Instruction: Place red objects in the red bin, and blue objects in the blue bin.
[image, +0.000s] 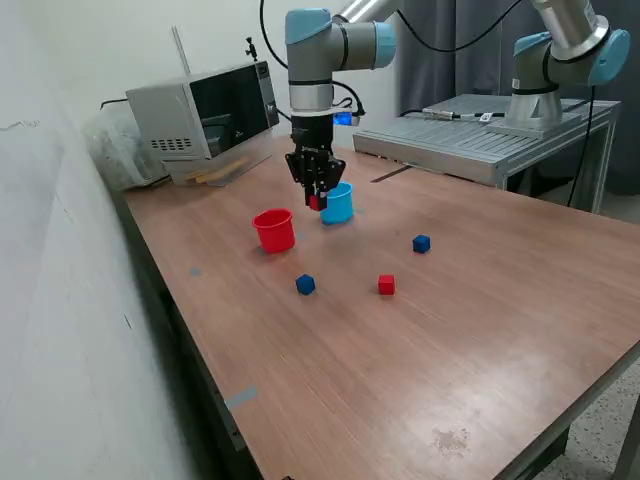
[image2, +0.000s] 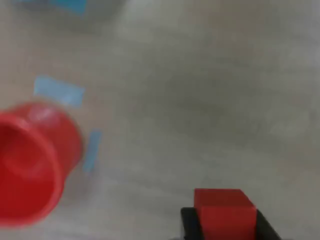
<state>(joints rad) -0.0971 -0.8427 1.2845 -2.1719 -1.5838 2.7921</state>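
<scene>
Overhead, my gripper (image: 317, 197) is hanging above the wooden table (image: 480, 330), its jaws clamping a red cube (image2: 223, 212) between the two fingertips; I am watching that cube riding in the air between the red cup (image: 274, 229) and the light blue cup (image: 339, 204), just beside the blue one; a second red cube (image: 386, 285) and two dark blue cubes (image: 305, 285) (image: 421, 243) are lying loose on the table, well apart from both cups.
</scene>
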